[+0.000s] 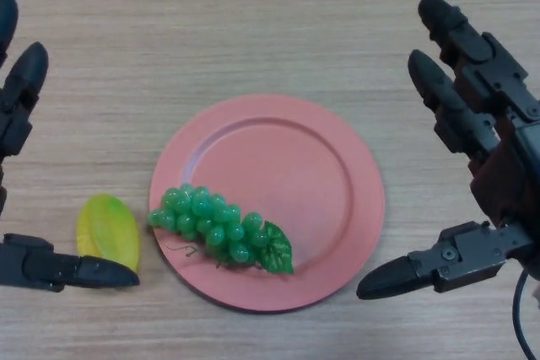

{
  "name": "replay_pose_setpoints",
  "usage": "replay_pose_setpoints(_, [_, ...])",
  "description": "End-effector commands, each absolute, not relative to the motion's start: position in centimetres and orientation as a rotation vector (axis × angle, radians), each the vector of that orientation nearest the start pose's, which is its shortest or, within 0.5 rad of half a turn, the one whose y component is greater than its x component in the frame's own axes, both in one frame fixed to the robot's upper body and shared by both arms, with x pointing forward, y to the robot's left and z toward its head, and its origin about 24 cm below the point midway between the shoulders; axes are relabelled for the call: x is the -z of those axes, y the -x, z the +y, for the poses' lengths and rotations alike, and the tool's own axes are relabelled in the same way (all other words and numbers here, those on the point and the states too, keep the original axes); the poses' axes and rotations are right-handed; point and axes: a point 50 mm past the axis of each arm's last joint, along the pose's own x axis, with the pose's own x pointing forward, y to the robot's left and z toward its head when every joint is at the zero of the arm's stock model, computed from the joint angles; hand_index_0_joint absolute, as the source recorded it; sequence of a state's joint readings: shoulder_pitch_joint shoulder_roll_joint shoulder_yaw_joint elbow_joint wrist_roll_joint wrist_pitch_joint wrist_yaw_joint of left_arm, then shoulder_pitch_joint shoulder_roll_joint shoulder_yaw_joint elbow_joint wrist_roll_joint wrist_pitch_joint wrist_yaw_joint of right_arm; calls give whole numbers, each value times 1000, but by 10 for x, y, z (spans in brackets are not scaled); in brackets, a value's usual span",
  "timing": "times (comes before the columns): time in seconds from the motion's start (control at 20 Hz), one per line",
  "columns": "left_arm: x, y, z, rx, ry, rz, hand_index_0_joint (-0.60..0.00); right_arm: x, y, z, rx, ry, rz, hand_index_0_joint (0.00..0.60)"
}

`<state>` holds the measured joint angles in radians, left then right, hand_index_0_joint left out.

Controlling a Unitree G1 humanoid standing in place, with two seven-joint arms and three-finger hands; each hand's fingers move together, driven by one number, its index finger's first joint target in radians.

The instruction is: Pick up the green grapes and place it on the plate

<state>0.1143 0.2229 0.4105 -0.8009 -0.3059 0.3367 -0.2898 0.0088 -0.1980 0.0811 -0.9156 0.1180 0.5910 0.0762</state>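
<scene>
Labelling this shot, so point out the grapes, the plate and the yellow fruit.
green grapes (211, 225), head view, middle of the bunch.
plate (295, 166), head view, bare centre.
yellow fruit (108, 229), head view, its middle.

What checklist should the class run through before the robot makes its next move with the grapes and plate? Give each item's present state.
1. Green grapes on the pink plate: ok, lying on its lower left part.
2. Grapes fully inside the rim: cannot tell, the left end reaches the edge.
3. Left hand clear of grapes: ok, open, holding nothing.
4. Right hand clear of plate: ok, open, beside it.
5. Yellow-green fruit off the plate: ok, on the table by the left thumb.
</scene>
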Motion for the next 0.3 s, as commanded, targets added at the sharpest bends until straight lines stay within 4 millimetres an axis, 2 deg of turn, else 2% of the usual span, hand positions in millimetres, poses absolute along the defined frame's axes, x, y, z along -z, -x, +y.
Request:
replay_pose_setpoints(0.05, [-209,-177,219,37,-187,-569,0,-211,-185,-137,-237,116,-504,0])
replay_pose_setpoints(0.3, [-210,-177,217,39,-206,-571,0,-215,-184,-138,-234,105,-489,0])
